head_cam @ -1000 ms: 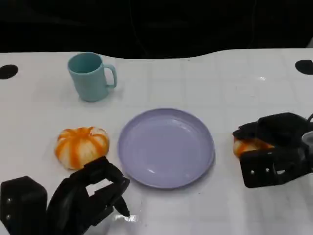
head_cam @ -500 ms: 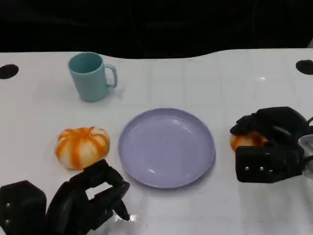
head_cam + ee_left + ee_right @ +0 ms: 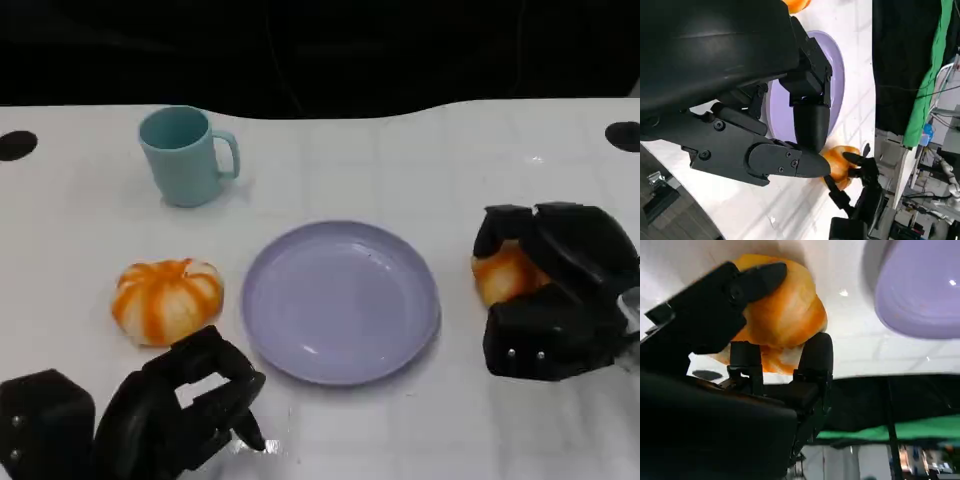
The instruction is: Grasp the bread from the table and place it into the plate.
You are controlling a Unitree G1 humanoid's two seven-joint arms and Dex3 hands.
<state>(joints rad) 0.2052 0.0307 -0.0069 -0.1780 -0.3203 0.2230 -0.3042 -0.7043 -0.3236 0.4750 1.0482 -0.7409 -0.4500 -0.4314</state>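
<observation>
The right hand (image 3: 556, 300) had its fingers closed around a bread roll (image 3: 505, 274) just right of the plate (image 3: 340, 300), so the grasp looked made. Carrying and release remained: the plate held nothing. A second roll (image 3: 166, 299) lay left of the plate, near the left hand (image 3: 175, 410), which was curled and held nothing.

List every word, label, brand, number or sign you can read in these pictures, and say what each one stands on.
There is none to read.
The teal mug, the purple plate and both orange-striped breads are plain.
The left hand and right hand carry no readable marking.
The clutter behind the table in the left wrist view is too small and blurred to read.
</observation>
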